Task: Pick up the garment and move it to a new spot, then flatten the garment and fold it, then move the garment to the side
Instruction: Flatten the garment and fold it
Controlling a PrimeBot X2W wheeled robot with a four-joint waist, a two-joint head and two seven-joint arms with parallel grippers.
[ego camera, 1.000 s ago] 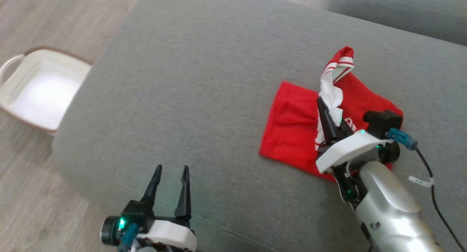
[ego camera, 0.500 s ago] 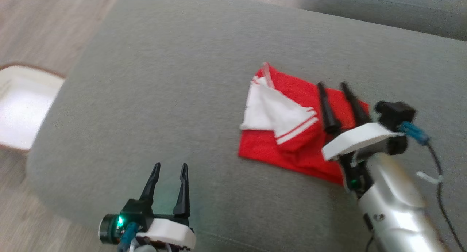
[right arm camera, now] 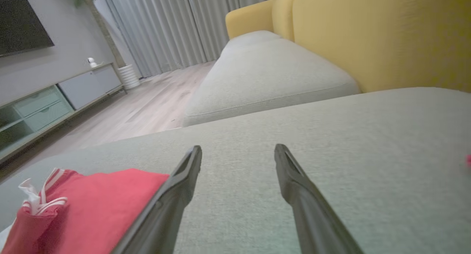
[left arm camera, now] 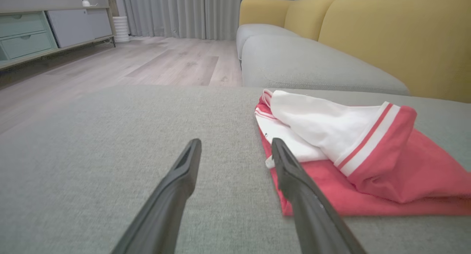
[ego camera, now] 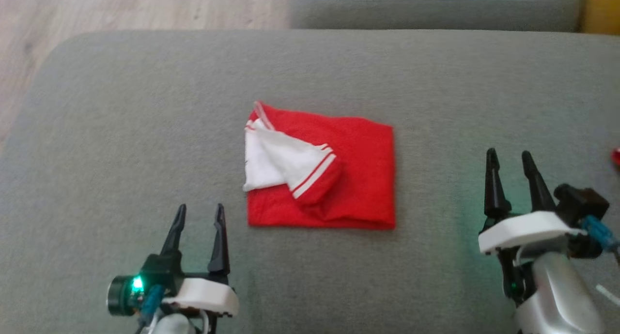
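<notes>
A red garment (ego camera: 339,179) lies folded into a rough rectangle in the middle of the grey cushion (ego camera: 145,106). A white panel with red stripes (ego camera: 283,164) is turned over its left part. My left gripper (ego camera: 199,213) stands open at the lower left, just off the garment's near left corner. In the left wrist view the garment (left arm camera: 386,173) sits to the right of the open left gripper (left arm camera: 235,145). My right gripper (ego camera: 509,156) stands open at the right, apart from the cloth. The right wrist view has the garment (right arm camera: 92,206) at lower left of the empty right gripper (right arm camera: 238,151).
Wooden floor (ego camera: 121,7) lies beyond the cushion's far left edge. A second grey cushion (ego camera: 436,7) runs along the back, with yellow backrests (left arm camera: 397,36) behind. A small red spot (ego camera: 616,156) shows at the far right edge. A low cabinet (left arm camera: 36,33) stands across the room.
My right gripper let go of the white striped part, which dropped onto the red cloth, then drew back to the right. The head camera turned, so the whole scene shifted.
</notes>
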